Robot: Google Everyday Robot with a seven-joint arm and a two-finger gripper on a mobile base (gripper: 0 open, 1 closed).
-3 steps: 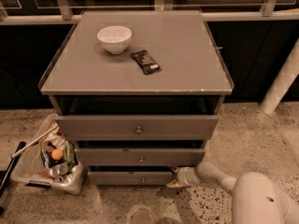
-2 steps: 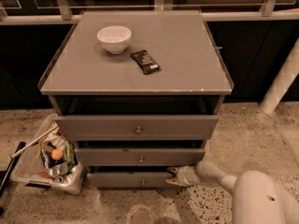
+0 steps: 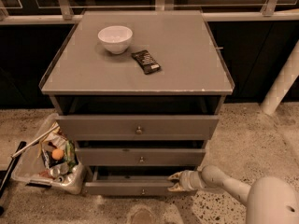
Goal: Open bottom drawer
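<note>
Speckled flooring is seen beneath the bench (image 3: 187,64), at whose foot the bottom drawer (image 3: 131,187) is judged only slightly drawn out, the gripper (image 3: 174,182) being set at the bench's lower right, jaws seemingly spread, and most of the pull left undone.

The bench (image 3: 187,64) top is a smooth, matt grey sheet with a faint sheen and a thin pale front edge. On it, the bowl (image 3: 115,38) looks like glossy white ceramic, and the dark packet (image 3: 145,61) has a slightly shiny wrapper. The bottom drawer (image 3: 117,188) has a matt grey, painted-looking front with a small metal knob (image 3: 142,191) that glints. The gripper (image 3: 176,181), at the right end of that drawer's front, looks like pale, smooth plastic, as does the arm (image 3: 233,186) behind it. The floor (image 3: 252,139) is speckled stone, lightly polished. The bin (image 3: 23,171) at the left is clear plastic.
</note>
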